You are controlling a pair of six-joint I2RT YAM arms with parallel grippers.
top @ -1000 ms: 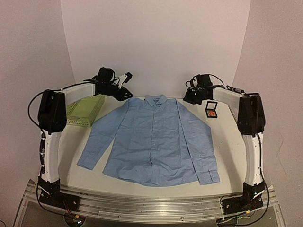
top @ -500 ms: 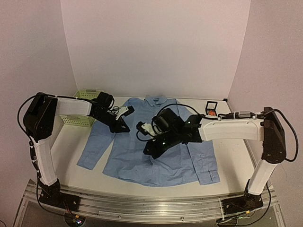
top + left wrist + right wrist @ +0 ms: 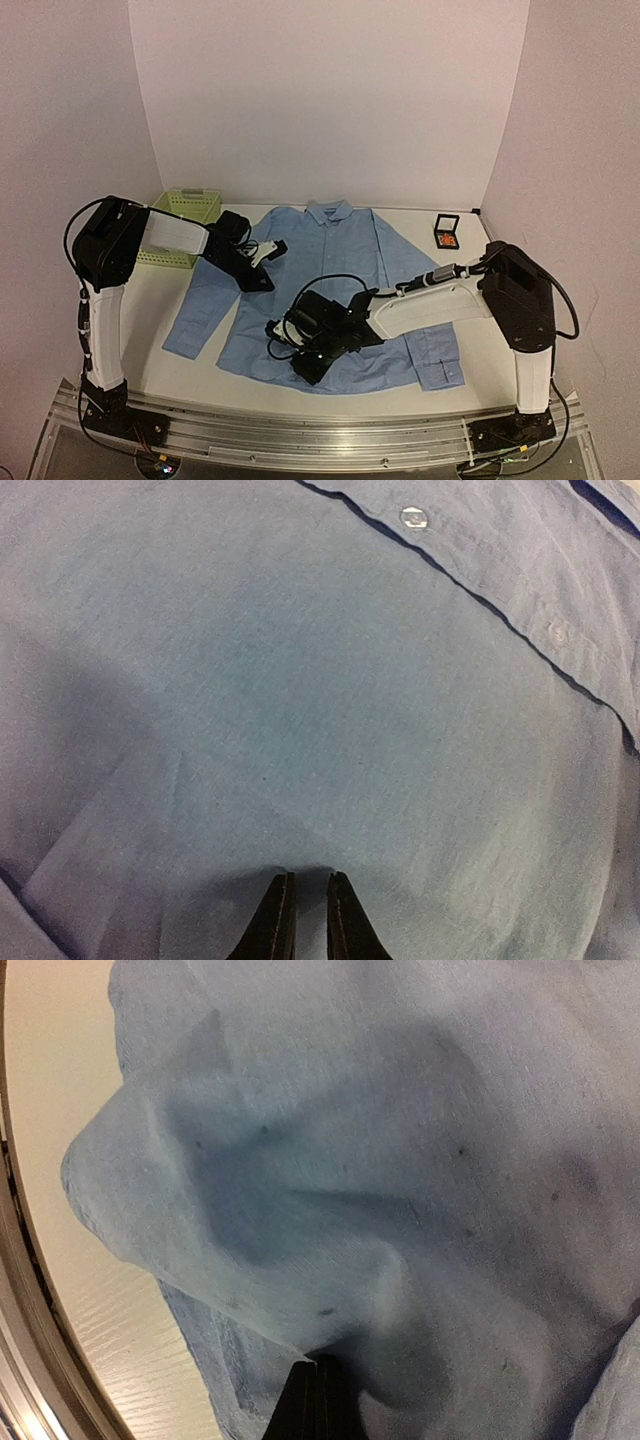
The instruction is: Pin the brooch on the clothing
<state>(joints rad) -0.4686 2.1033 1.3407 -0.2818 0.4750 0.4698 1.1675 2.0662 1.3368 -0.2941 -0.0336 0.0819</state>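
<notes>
The brooch sits as a small orange speck inside the open black box at the far right of the desk, just beyond the shirt's sleeve and well apart from both arms. The shirt lies face up in the middle of the desk, collar toward the far wall and sleeves spread down either side. My right fingers are clenched on it at the near hem, a little left of the placket. On the right wrist camera I see them pressed tight together on a raised fold of blue cloth, with the hem edge lifted and bare desk showing at the left of the view. The right arm reaches low across the lower right part of the shirt to get there. My left fingers are down on the chest panel on the left side, below the shoulder. On the left wrist camera they stand almost together with only a thin slit between them and their tips on the fabric, and two buttons on the placket show at the upper right. I cannot tell whether any cloth is caught in that slit. The green basket stands at the far left corner, beside the left arm and clear of the shirt.
</notes>
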